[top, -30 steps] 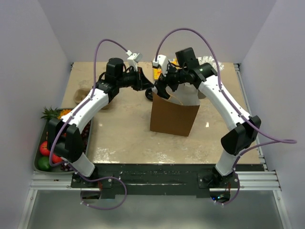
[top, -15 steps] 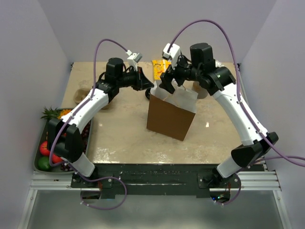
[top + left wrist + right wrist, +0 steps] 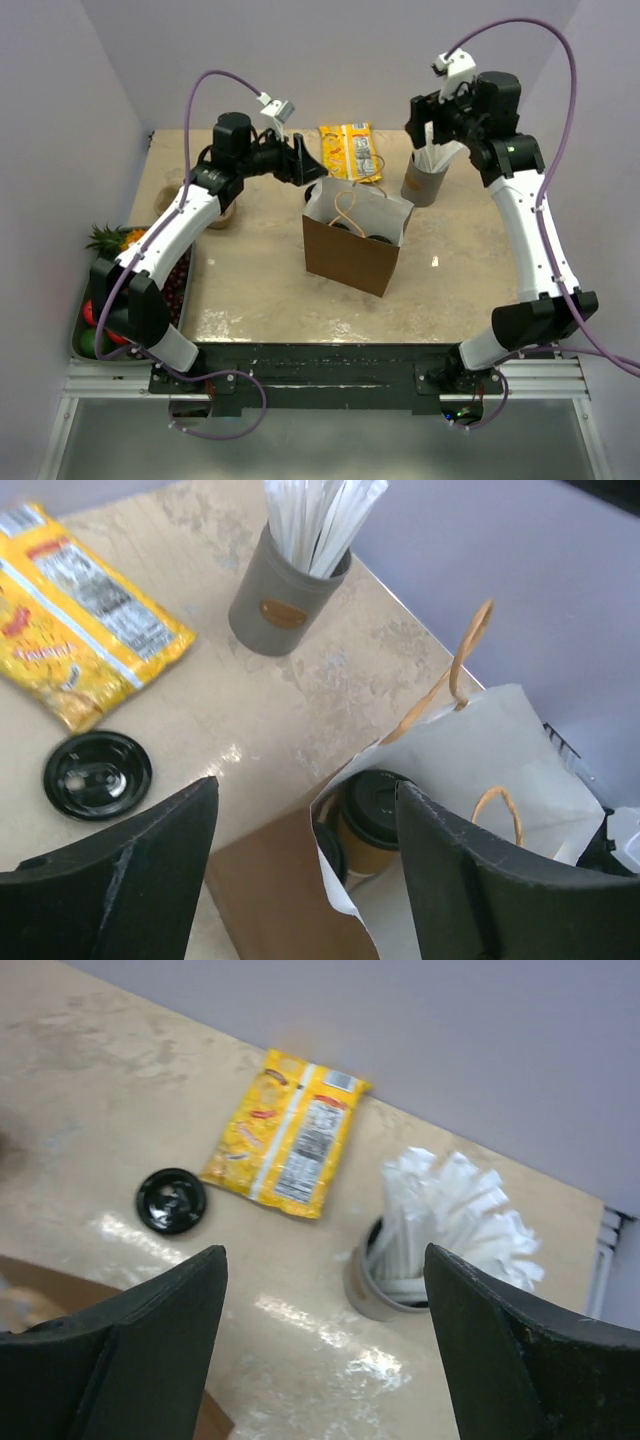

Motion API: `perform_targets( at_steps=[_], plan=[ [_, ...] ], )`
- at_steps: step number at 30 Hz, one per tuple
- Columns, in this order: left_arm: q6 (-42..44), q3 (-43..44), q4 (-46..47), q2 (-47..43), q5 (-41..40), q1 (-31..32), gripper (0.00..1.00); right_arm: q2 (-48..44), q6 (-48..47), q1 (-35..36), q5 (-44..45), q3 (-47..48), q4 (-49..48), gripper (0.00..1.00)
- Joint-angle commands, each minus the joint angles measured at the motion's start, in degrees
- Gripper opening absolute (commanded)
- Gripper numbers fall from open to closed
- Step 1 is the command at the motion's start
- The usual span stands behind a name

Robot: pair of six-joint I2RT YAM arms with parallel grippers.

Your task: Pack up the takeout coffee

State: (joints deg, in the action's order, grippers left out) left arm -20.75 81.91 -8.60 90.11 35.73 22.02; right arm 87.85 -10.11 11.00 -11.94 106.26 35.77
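Observation:
The brown paper bag (image 3: 348, 262) stands open mid-table. Inside it one takeout coffee cup (image 3: 374, 810) shows its kraft side and black lid. A second black lid (image 3: 331, 851) sits beside it, the cup beneath hidden. From above both lids show in the bag's mouth (image 3: 340, 225) (image 3: 378, 237). My left gripper (image 3: 308, 165) hovers open at the bag's far left rim (image 3: 305, 790), holding nothing. Raised at the far right, my right gripper (image 3: 430, 118) is open and empty (image 3: 323, 1252) above the table.
A loose black lid (image 3: 97, 775) lies on the table by the yellow snack bag (image 3: 350, 150). A grey cup of white straws (image 3: 425, 180) stands under the right gripper. At the left edge a fruit tray (image 3: 88, 300) sits near a cardboard carrier (image 3: 172, 192).
My left gripper was shut by the bag's rim and has opened. The right arm has lifted out of the bag and drawn back to the far right. The bag shifted slightly left.

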Motion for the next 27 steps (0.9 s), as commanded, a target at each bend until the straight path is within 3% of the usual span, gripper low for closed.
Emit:
perform_targets(
  at_steps=[1,4,11,19,27],
  plan=[
    [7.39,8.16,0.08,-2.48,0.05,-1.63,0.78,-1.54,0.62,-4.75,-0.27,-7.71,-5.44,0.79],
    [8.62,9.14,-0.54,-2.92,-0.48,-3.82,0.79,0.11,0.53,-10.28,-1.06,-10.63,-6.85,0.70],
    [7.13,7.13,-0.28,-4.41,0.31,-12.08,0.79,5.04,0.62,-13.64,-3.00,-12.12,-12.46,0.62],
    [10.91,7.21,-3.17,-4.24,0.22,-13.76,0.78,11.89,1.14,-13.55,-4.66,-10.20,-20.73,0.48],
    [13.10,6.95,-5.55,-4.94,-1.36,-14.20,0.79,18.57,2.64,-13.64,-4.05,-5.98,-22.85,0.46]
  ],
)
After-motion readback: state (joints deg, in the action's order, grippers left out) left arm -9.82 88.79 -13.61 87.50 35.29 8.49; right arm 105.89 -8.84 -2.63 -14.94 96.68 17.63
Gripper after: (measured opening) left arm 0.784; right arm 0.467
